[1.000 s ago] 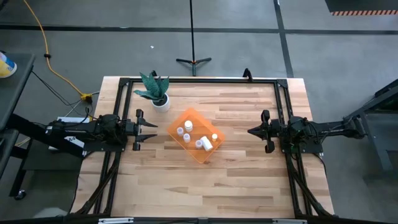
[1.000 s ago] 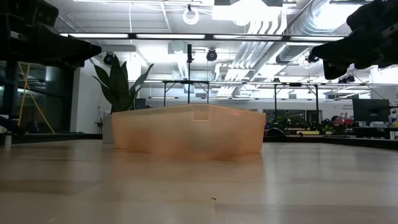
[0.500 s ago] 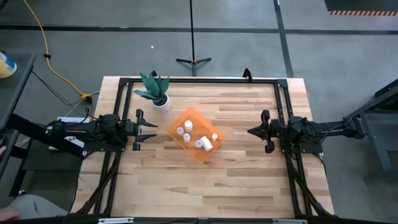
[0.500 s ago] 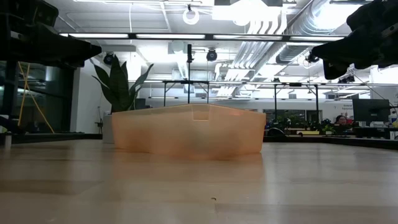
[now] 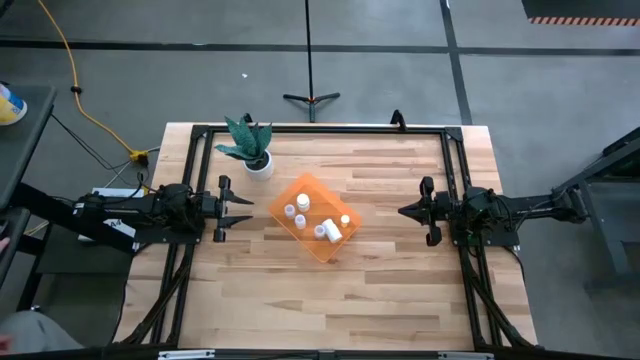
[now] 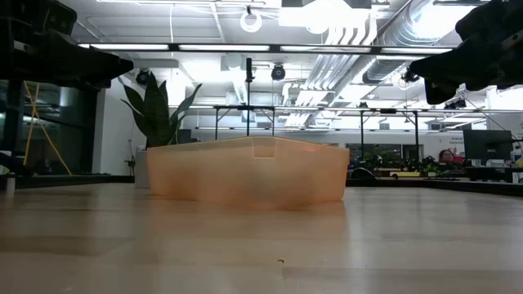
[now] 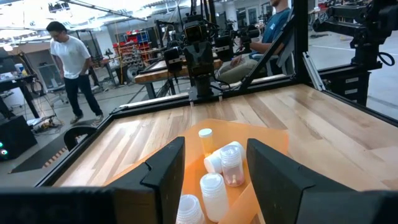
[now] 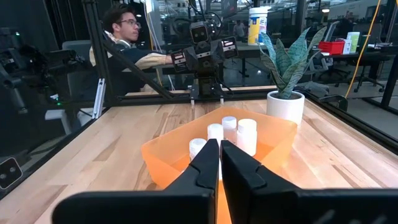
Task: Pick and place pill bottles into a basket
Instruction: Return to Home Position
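Your left claw (image 5: pixel 238 210), half open and empty, hangs at 9 o'clock over the bench (image 5: pixel 400 300); your right claw (image 5: pixel 404 211), pinched closed on nothing, at 3 o'clock. Between them, nearer the left, the basket (image 5: pixel 325 254) holds all six pill bottles (image 5: pixel 304 201), one apparently on its side. I judge nothing remains to fetch.
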